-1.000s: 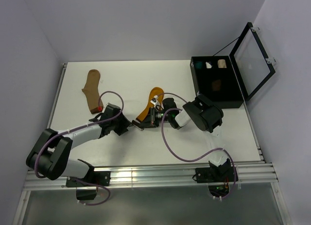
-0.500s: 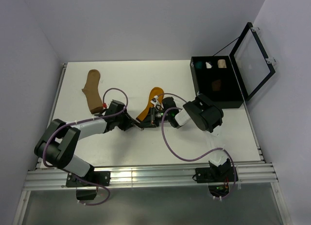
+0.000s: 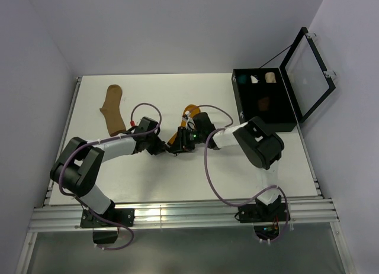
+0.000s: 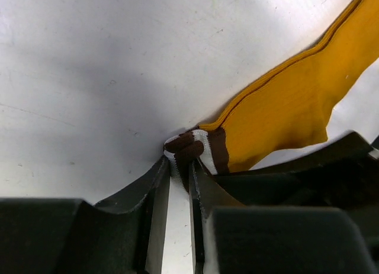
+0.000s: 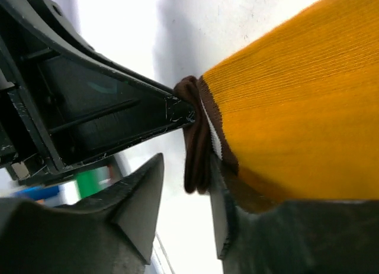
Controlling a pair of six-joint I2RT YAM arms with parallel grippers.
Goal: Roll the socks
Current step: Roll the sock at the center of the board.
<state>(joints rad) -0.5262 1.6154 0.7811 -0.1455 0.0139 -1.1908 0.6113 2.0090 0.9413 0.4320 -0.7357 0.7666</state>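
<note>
- Table (image 3: 177, 179): white, with both arms bolted at its near edge.
- Case (image 3: 277, 127): black, at the far right of the table, with its clear lid (image 3: 308, 73) swung open to the right.
- Right arm (image 3: 256, 142): bent leftward, low over the middle of the table, with a purple cable (image 3: 207, 167) looping down to its base.
- Left arm (image 3: 112, 147): stretched rightward and low, meeting the right arm tip to tip.
- Tan sock (image 3: 111, 111): flat on the far left of the table, apart from both arms.
- Mustard sock (image 4: 290, 102): flat mid-table, running away from the arms, with its cuff end between the two grippers.
- Left gripper (image 4: 180, 167): jaws drawn almost together, their toothed tips pinching the folded edge of the mustard sock's cuff.
- Right gripper (image 5: 186, 167): jaws apart and straddling the same cuff. There is a clear gap on one side, so it has no grip.
- Brown sock (image 3: 264, 102): bunched in the case's front compartment; too small to tell more.
- Bundles: teal (image 3: 241, 80), white (image 3: 254, 79) and cream (image 3: 271, 77), side by side in the case's back row.
- Cuff (image 4: 201, 147): brown and white stripes, bunched into a small fold at the left gripper's tips.
</note>
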